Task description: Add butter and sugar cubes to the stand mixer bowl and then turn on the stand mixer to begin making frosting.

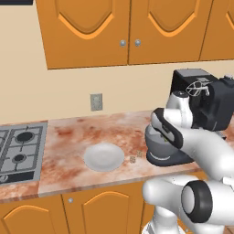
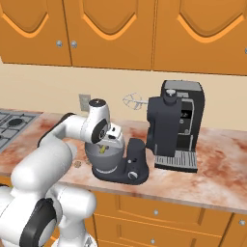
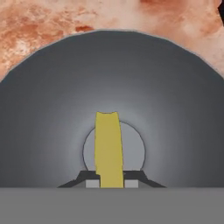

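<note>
The fingers (image 3: 112, 183) are clamped on the butter (image 3: 108, 148), a thin yellow stick that points down into the mixer bowl (image 3: 52, 131), over its flat round bottom. From the right base view the hand hangs just above the bowl's rim, with a speck of yellow showing beneath it. The grey metal bowl sits on the flat base of the stand mixer (image 2: 132, 166), whose dark rounded head (image 2: 164, 123) is tilted up and back, the wire whisk (image 2: 131, 101) sticking out to the left. A boxy black coffee machine (image 2: 185, 128) stands just behind the mixer on the right.

Two tiny beige sugar cubes (image 1: 132, 159) lie on the bench (image 1: 73, 137), between the mixer and a white plate (image 1: 104, 156), near but apart from both. A gas hob (image 1: 20, 148) is set into the bench at the far left, and a wall socket (image 1: 96, 102) sits above the bench.
</note>
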Tool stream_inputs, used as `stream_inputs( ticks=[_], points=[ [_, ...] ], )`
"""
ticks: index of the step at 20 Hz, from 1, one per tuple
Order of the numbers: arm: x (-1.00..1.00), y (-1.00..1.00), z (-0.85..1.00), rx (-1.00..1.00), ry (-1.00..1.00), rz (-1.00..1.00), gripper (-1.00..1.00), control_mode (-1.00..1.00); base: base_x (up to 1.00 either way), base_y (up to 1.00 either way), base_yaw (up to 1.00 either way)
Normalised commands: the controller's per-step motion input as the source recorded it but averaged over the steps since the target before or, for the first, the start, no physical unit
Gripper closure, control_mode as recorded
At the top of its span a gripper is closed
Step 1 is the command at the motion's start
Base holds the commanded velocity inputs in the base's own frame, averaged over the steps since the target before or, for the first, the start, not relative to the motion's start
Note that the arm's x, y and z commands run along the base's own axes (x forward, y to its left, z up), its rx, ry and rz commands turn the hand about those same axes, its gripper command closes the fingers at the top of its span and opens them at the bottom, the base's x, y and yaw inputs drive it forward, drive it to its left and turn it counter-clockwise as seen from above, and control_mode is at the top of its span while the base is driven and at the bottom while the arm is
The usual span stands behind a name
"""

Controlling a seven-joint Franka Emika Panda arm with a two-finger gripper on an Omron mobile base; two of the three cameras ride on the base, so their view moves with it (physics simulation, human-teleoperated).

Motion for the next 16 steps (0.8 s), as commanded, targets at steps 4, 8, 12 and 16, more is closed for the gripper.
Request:
stream_inputs(
  ticks=[4, 8, 12, 16],
  points=[
    [0.04, 0.00, -0.21, 0.00, 0.00, 0.00, 1.00, -1.00, 0.00, 0.00, 0.00],
    [0.00, 0.00, -0.18, 0.00, 0.00, 0.00, 1.00, -1.00, 0.00, 0.00, 0.00],
    [0.01, 0.00, -0.12, 0.00, 0.00, 0.00, 1.00, -1.00, 0.00, 0.00, 0.00],
    [0.00, 0.00, -0.04, 0.00, 0.00, 0.00, -1.00, -1.00, 0.00, 0.00, 0.00]
  ],
)
